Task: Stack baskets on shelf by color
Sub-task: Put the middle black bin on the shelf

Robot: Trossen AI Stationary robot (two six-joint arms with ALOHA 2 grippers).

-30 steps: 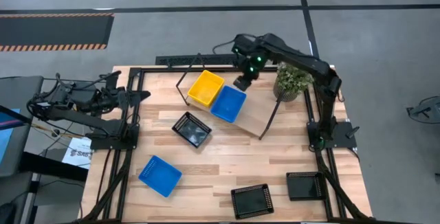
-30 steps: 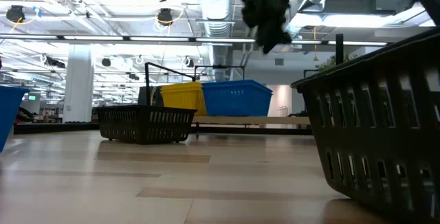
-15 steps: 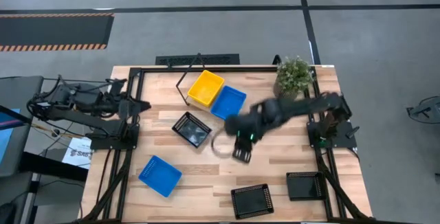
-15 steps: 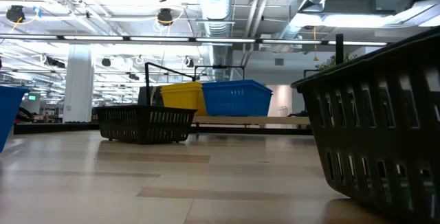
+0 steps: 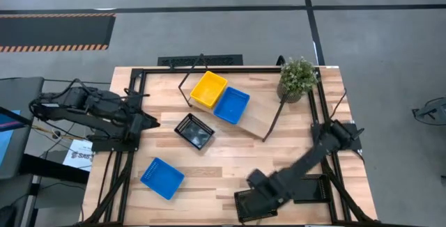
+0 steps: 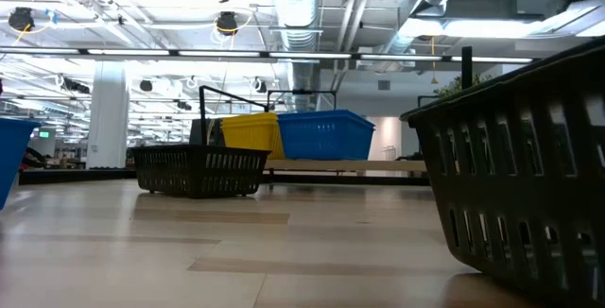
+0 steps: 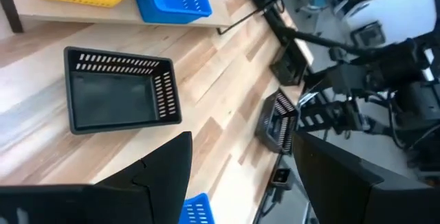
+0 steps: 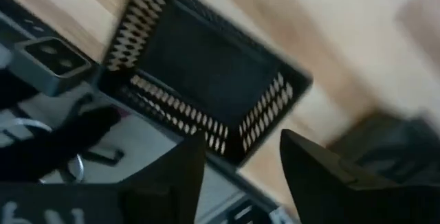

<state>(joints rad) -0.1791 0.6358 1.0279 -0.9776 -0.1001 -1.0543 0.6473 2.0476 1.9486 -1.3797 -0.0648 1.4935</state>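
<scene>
The right gripper (image 5: 259,193) hangs over the black basket (image 5: 252,203) at the table's near edge, fingers parted and empty. For a clean pick one finger should drop inside a wall, one outside — then close. Farther off, the shelf (image 5: 254,121) carries a yellow basket (image 5: 208,89) and a blue basket (image 5: 231,105). The left gripper (image 5: 148,120) waits partly open at the left edge.

Two baskets (image 5: 220,98) side by side on shelf (image 5: 256,120), plant (image 5: 296,79) right of it

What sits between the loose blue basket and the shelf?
A black basket lies between the blue basket and the shelf, in the high view.
</scene>
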